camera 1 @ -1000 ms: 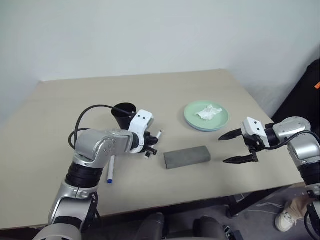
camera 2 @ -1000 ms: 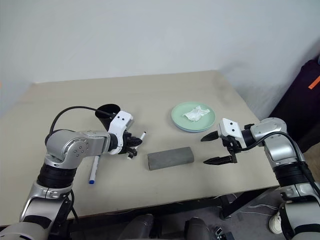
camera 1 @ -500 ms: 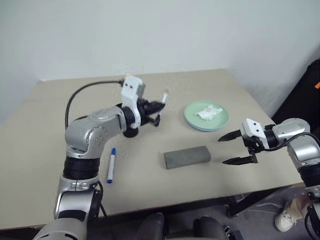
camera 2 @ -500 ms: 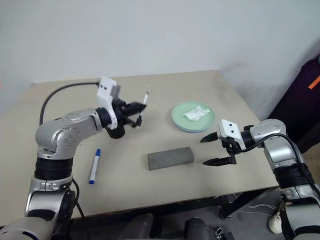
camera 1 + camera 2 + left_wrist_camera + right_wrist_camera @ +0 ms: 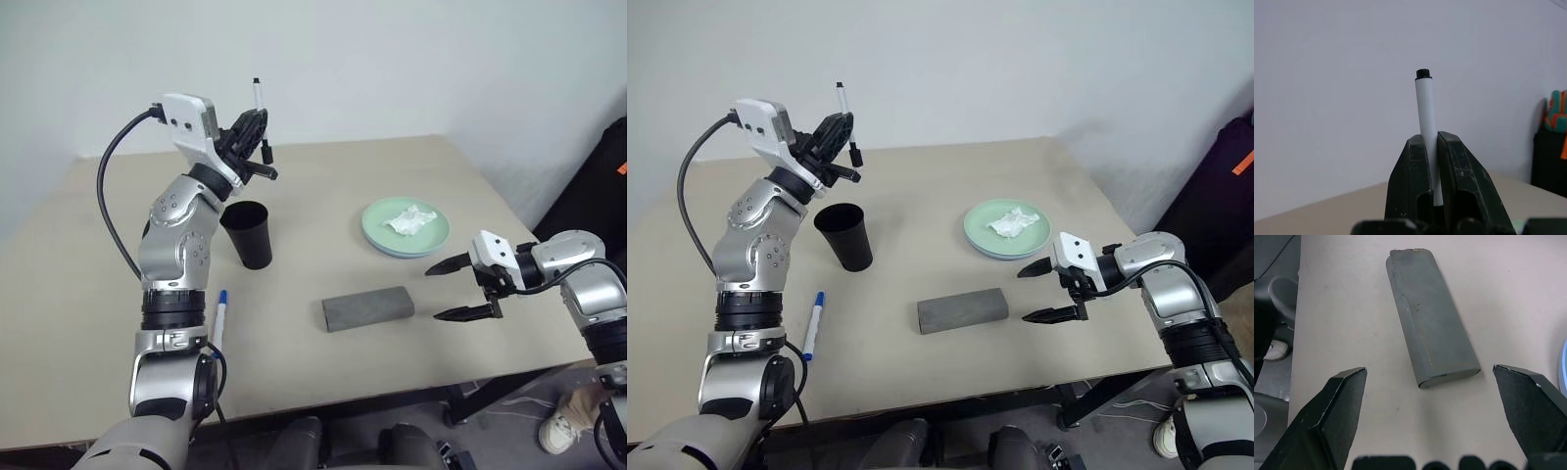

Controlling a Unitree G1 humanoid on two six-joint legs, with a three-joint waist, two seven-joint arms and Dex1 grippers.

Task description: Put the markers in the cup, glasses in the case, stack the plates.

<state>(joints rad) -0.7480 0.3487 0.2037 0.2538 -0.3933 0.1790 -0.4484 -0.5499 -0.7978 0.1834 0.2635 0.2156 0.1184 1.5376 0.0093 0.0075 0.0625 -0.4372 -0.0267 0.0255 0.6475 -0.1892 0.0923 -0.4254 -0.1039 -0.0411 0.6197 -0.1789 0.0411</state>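
Black cup (image 5: 247, 234) empty; left jaws grip black-capped marker (image 5: 258, 101), right jaws wide open.

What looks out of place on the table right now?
A crumpled tissue lies on the stacked plates. The blue marker lies loose beside the cup.

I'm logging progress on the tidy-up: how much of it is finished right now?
Done, by the look of it: the plates sit stacked, with a tissue on top, and the case lies closed. In hand: the left gripper holds the black-capped marker above the cup. Left: the blue marker lies on the table. Right gripper open, idle.
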